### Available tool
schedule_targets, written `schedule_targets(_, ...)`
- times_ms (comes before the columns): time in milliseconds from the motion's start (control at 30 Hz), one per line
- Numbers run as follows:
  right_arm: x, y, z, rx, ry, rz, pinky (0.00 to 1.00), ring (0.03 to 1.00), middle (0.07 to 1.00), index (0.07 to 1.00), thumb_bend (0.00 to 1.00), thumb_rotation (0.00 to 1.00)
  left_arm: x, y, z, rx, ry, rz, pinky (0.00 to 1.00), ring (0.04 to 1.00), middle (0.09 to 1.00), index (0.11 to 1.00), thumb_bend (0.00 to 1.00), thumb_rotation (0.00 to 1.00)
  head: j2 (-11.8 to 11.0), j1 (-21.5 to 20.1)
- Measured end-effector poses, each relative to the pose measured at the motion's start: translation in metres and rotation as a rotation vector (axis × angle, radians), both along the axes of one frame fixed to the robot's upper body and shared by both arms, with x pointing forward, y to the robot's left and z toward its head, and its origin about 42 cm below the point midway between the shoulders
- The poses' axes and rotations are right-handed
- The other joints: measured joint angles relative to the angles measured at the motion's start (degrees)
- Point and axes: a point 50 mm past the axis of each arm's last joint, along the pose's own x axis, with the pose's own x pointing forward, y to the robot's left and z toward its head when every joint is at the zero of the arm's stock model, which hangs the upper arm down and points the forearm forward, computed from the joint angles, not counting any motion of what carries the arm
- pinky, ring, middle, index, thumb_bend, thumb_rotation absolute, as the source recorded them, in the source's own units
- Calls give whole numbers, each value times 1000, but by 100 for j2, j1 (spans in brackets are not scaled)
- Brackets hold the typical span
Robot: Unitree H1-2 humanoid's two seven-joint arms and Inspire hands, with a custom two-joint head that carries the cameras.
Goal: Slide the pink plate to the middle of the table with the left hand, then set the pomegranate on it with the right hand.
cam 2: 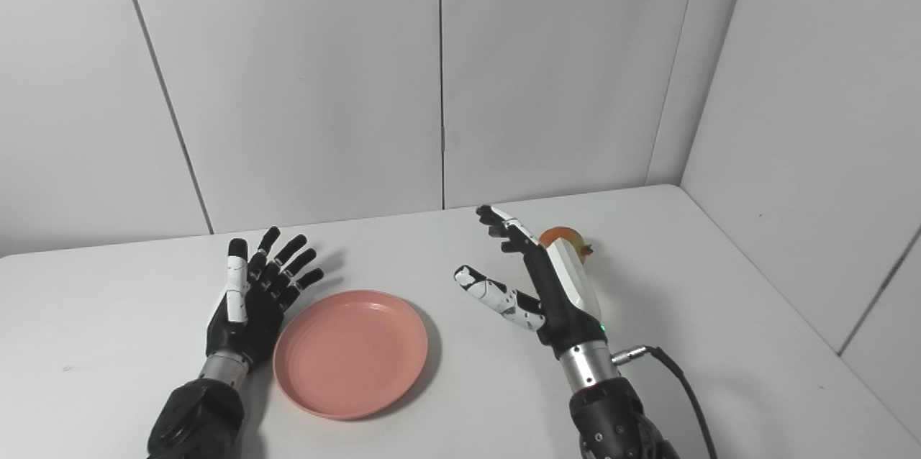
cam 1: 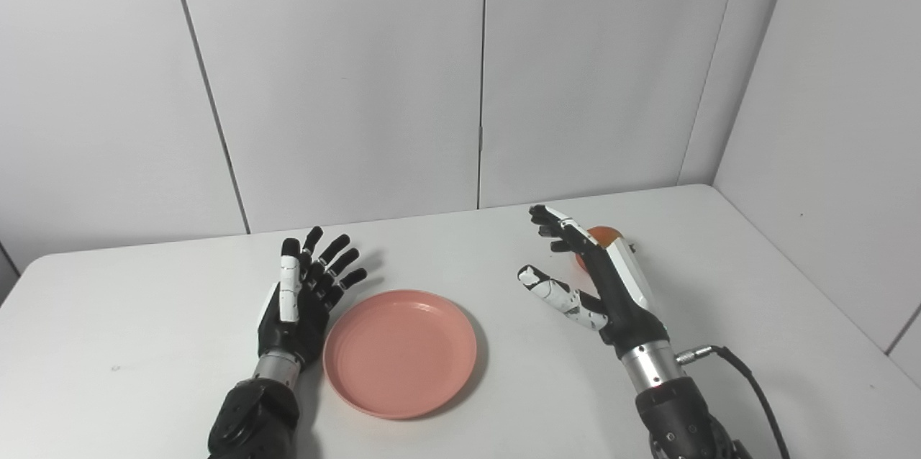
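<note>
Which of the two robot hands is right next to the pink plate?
The left hand, open with fingers spread, sits against the round pink plastic plate's left rim. The right hand stands apart, beside the orange-red pomegranate.
</note>
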Motion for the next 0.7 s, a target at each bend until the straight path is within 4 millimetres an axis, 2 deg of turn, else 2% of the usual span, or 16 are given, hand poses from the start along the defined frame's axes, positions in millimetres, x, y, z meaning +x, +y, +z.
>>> schedule_targets(300,25,-23,22,-245,-55,-61,684,777,808,792,861,877,0,0,0,-4,-4,-1,736,843,855,976,965,821,0,18)
schedule_targets(467,39,-36,34,-395,-91,-108,691,781,813,792,865,851,0,0,0,-4,-5,0,731,842,855,974,963,827,18,26)
schedule_targets(700,60,-44,36,-507,-75,-127,658,760,793,775,880,826,0,0,1,-4,-9,1,735,843,858,979,956,827,35,18)
